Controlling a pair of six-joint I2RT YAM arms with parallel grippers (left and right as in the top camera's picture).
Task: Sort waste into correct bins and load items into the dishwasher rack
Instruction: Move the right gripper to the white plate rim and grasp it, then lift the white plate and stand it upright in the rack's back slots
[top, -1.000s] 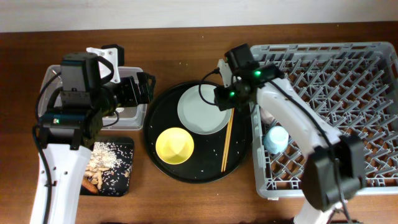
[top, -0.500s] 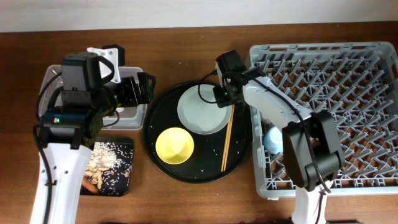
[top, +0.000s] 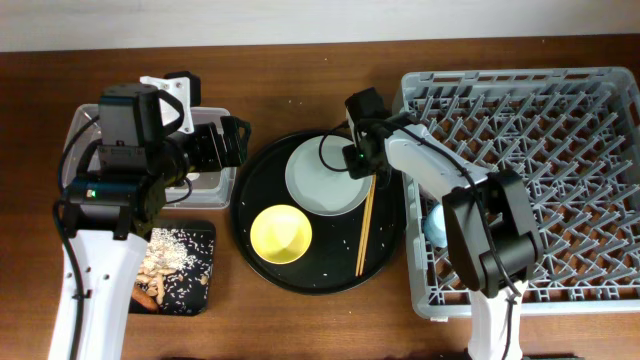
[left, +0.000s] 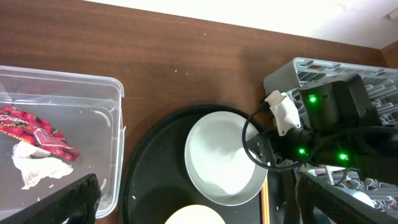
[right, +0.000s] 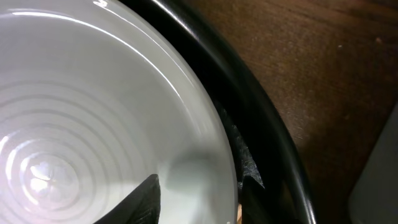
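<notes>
red snack wrapper in clear tub, hidden overhead

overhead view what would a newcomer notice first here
The large square grey plastic dishwasher rack fills the right side, with a small blue cup showing near its left edge. In the centre, a large round black tray holds a bright yellow bowl and a pale grey-green round plate, and the right arm's tool straddles the plate's right rim.
</notes>
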